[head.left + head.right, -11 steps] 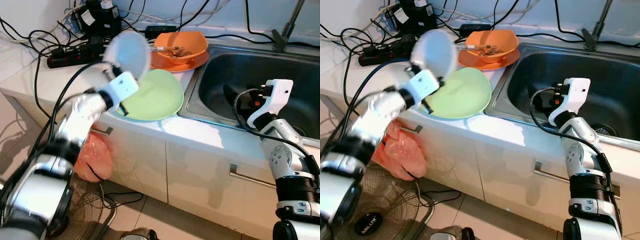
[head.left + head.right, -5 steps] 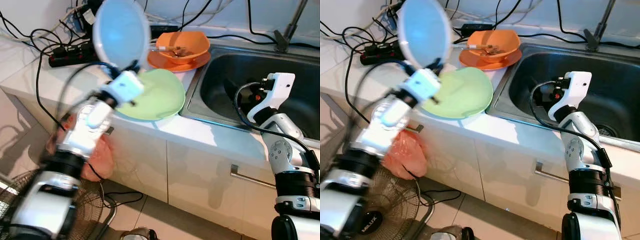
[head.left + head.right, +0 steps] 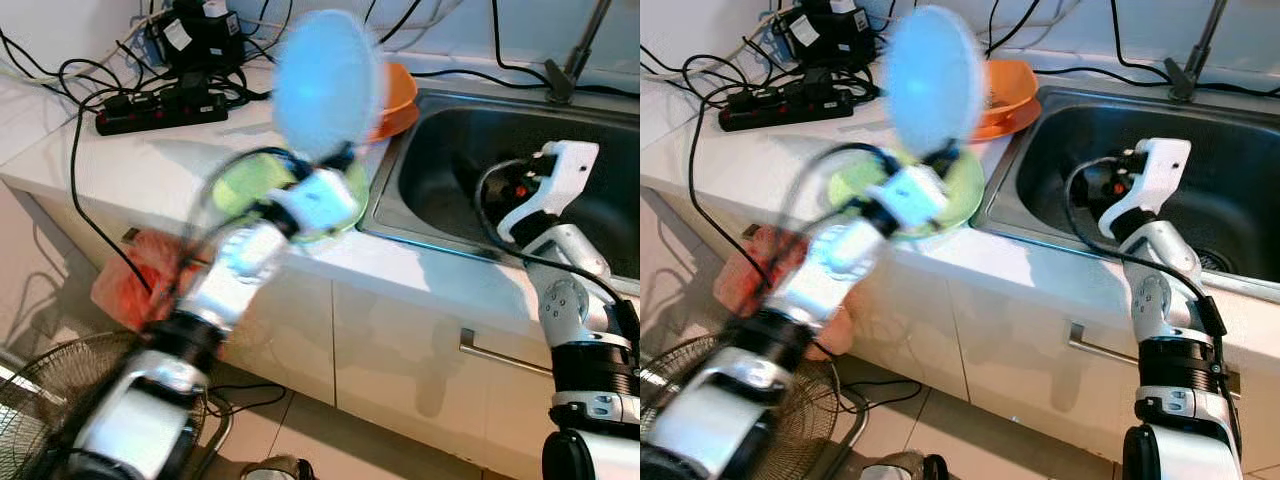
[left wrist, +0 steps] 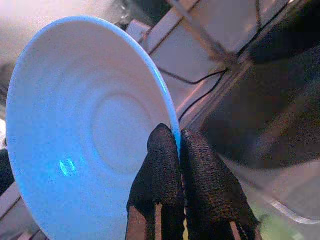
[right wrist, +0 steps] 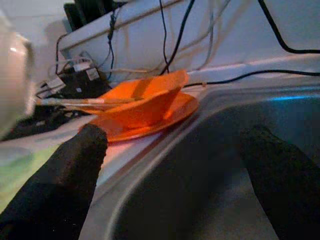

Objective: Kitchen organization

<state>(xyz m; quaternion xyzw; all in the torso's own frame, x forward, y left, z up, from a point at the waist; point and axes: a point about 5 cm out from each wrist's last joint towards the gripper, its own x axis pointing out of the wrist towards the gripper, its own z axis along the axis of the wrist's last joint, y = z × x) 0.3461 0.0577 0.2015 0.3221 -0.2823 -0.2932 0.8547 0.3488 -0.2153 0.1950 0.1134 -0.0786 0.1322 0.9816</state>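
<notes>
My left gripper (image 4: 172,136) is shut on the rim of a pale blue bowl (image 3: 328,82), held up on edge and blurred above the counter, in front of the orange bowl (image 3: 397,92). In the left wrist view the pale blue bowl (image 4: 85,140) is pinched between both fingers. A green plate (image 3: 243,183) lies on the counter beneath that arm, partly hidden by it. My right gripper (image 5: 175,150) is open and holds nothing; it hangs just above the steel sink (image 3: 470,160) near its left wall. The orange bowl (image 5: 145,97) stands on an orange plate (image 5: 170,112) with utensils in it.
A power strip (image 3: 160,105) and tangled cables cover the back left of the counter. A faucet (image 3: 577,50) rises behind the sink. Below the counter are cabinet fronts with a handle (image 3: 500,355), a red plastic bag (image 3: 125,290) and a floor fan (image 3: 40,400).
My left arm has swung the pale blue bowl to the right, from above the counter's left part to in front of the orange bowl beside the sink. The right gripper has hardly moved.
</notes>
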